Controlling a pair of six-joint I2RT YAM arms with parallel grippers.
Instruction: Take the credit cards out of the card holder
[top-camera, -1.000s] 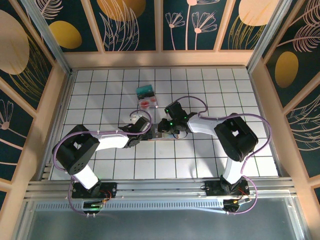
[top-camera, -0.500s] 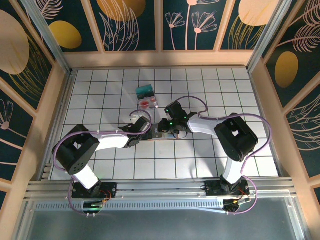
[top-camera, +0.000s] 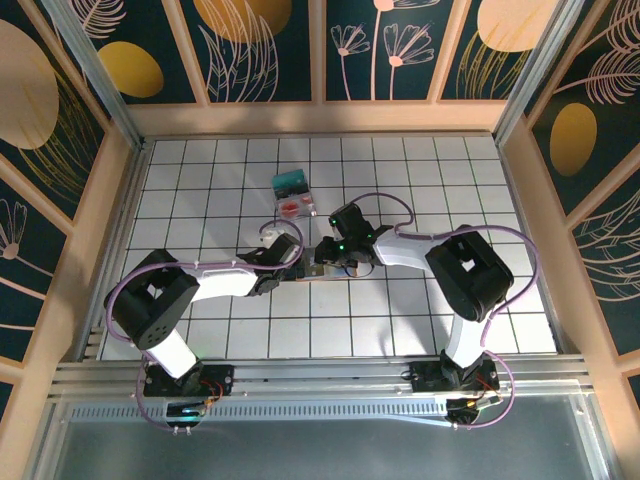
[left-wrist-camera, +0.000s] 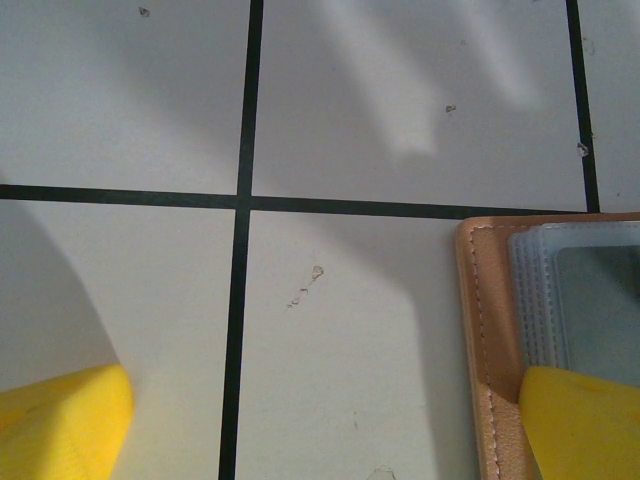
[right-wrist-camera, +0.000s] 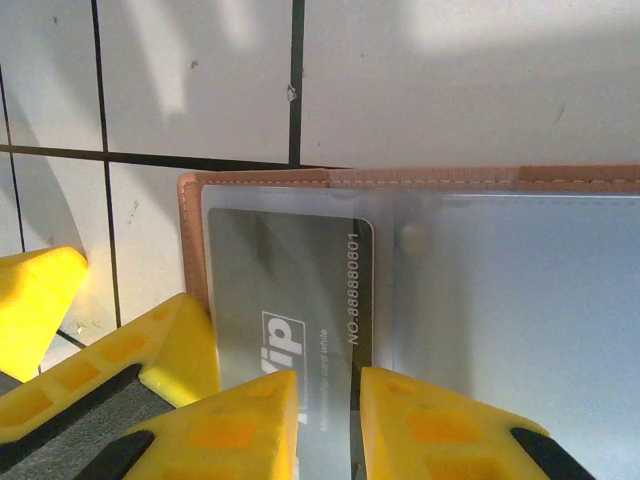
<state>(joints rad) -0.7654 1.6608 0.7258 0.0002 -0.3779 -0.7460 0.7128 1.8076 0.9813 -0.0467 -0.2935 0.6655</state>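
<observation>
Two grippers work one card holder (right-wrist-camera: 430, 178), which lies open and flat on the white tiled table (left-wrist-camera: 400, 80), grey-blue inside up, tan border showing.

The left gripper (left-wrist-camera: 325, 420) is on the holder's left side with its jaws wide apart and nothing between them. One yellow finger (left-wrist-camera: 585, 425) sits on the holder's tan corner and the other is off it, over bare tile. My read is that it is there to pin the holder down so it doesn't slide when a card is pulled.

The right gripper (right-wrist-camera: 328, 400) is over the holder's card pocket with its jaws narrow. The grey vip card (right-wrist-camera: 290, 280) shows in the gap between them. I can't tell whether the fingers pinch the card or just rest on it. It is likely placed there to draw the card out of its clear sleeve (right-wrist-camera: 520, 300). The card is mostly in the holder, near its left border, so the removal step is not yet done.

The clear box (top-camera: 293, 195), with teal and red contents, sits beyond the holder's far side, apart from it and not involved.

Counts:
- 2 arms
- 2 grippers
- 1 card holder
- 1 card readable (number NO-88888801); more cards may be hidden under the sleeves, can't tell
- 1 clear box
</observation>
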